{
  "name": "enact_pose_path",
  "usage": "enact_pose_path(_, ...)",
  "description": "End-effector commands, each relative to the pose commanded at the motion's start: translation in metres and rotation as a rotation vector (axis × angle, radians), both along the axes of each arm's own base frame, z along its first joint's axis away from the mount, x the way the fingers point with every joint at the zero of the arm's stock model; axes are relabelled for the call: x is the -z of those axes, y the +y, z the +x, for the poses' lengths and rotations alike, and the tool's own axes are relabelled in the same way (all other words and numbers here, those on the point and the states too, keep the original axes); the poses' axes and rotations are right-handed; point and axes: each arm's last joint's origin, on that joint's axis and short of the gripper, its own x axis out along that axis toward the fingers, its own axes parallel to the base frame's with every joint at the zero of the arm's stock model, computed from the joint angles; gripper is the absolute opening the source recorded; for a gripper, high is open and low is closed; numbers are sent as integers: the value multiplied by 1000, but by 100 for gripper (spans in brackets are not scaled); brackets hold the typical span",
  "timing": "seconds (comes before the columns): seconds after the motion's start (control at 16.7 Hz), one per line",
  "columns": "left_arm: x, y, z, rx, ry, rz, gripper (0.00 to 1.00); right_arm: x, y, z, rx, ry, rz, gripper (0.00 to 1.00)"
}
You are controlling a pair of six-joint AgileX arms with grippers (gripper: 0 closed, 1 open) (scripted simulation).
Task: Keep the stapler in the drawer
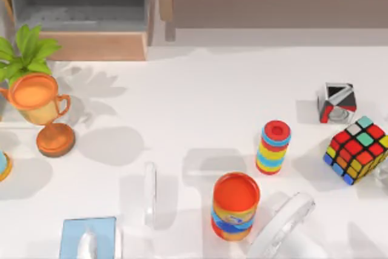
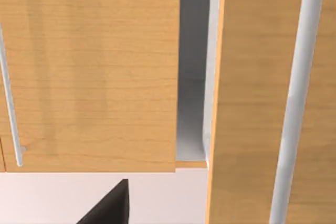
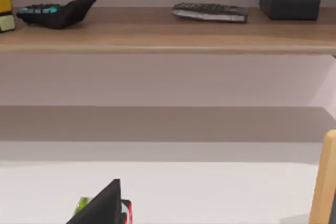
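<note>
The stapler is a slim, whitish see-through bar lying on the white table near the front, left of the orange can. The drawer stands open at the back left, showing its grey inside behind a tan wooden front panel. No gripper is near either of them. A dark part of my left gripper shows at the edge of the left wrist view, facing light wooden panels. A dark part of my right gripper hangs over the white table, facing a long wooden shelf.
A trophy with a green plant stands at the left, and a blue box sits at the front. A ring stack, a Rubik's cube, a black-red cube and a curved see-through piece fill the right.
</note>
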Motion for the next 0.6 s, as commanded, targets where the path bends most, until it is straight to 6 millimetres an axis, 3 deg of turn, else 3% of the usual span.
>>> enact_pose_path(0.42, 0, 0, -19, 1, -1, 1, 100, 0, 0, 0, 0, 0, 0, 100)
enact_pose_path(0.6, 1, 0, -18, 4, 2, -2, 100, 0, 0, 0, 0, 0, 0, 100)
